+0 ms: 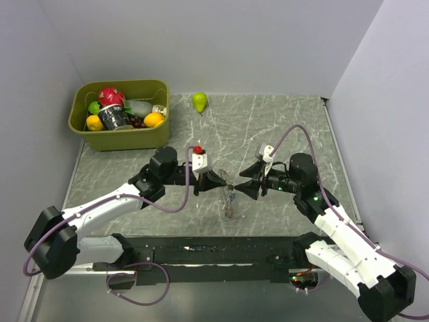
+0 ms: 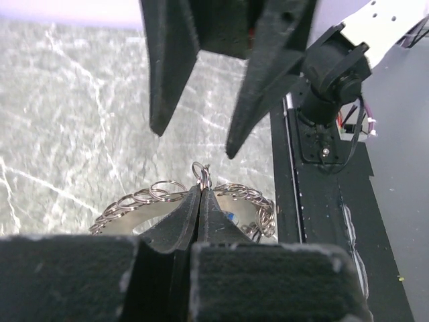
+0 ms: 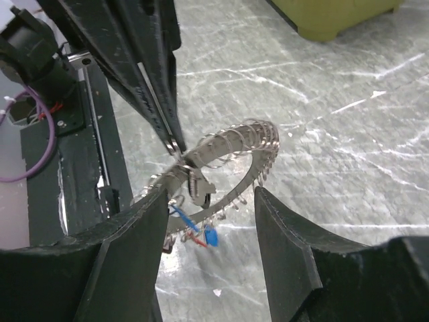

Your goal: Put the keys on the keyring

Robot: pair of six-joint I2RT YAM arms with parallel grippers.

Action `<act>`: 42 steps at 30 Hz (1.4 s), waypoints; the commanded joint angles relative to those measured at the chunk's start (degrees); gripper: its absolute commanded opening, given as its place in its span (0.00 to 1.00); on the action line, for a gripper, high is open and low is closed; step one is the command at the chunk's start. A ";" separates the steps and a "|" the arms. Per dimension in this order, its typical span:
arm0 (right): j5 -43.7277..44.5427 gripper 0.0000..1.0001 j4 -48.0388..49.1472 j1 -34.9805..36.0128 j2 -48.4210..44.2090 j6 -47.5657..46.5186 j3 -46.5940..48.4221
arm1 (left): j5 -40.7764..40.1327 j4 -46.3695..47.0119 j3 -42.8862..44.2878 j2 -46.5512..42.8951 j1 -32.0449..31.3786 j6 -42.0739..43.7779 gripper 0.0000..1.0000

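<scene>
Two grippers are pictured at the centre of the table (image 1: 281, 127): the left gripper (image 1: 222, 180), from 9 o'clock, is clamped on the rim of the keyring (image 3: 231, 154); the right gripper (image 3: 209, 194), from 3 o'clock, is spread open beside it. Light, stiff and slippery, the ring is judged best pinched across its thin edge; keys (image 3: 208, 236) are hung at 6 o'clock.

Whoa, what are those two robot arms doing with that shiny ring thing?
They are working on getting keys onto a keyring. The left gripper is pinched shut on the rim of the keyring, holding it up over the table. The right gripper is open, with both fingers just to the right of the ring. A blue-tagged key dangles just under the ring; I can't tell whether it is hooked on.
</scene>
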 commanded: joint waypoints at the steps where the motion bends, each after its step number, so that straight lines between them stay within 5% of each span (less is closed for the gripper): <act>1: -4.41 0.61 4.64 -0.77 -0.46 0.37 0.75 | 3.95 9.82 -1.30 -3.81 -0.26 1.19 0.01; 16: -18.03 0.56 9.47 -1.74 0.25 1.07 1.81 | 9.41 8.59 -0.95 -5.14 -0.18 2.78 0.01; 34: -24.45 0.19 8.96 -1.83 4.73 1.95 3.39 | 9.93 8.41 0.37 -4.52 -0.26 1.55 0.01; 38: -24.37 0.00 7.72 -1.74 4.91 0.99 3.65 | 9.67 8.32 0.28 -4.61 -0.26 1.81 0.01; 42: -24.02 0.00 7.81 -1.74 4.47 0.99 3.13 | 9.67 8.23 0.46 -4.61 -0.18 1.81 0.01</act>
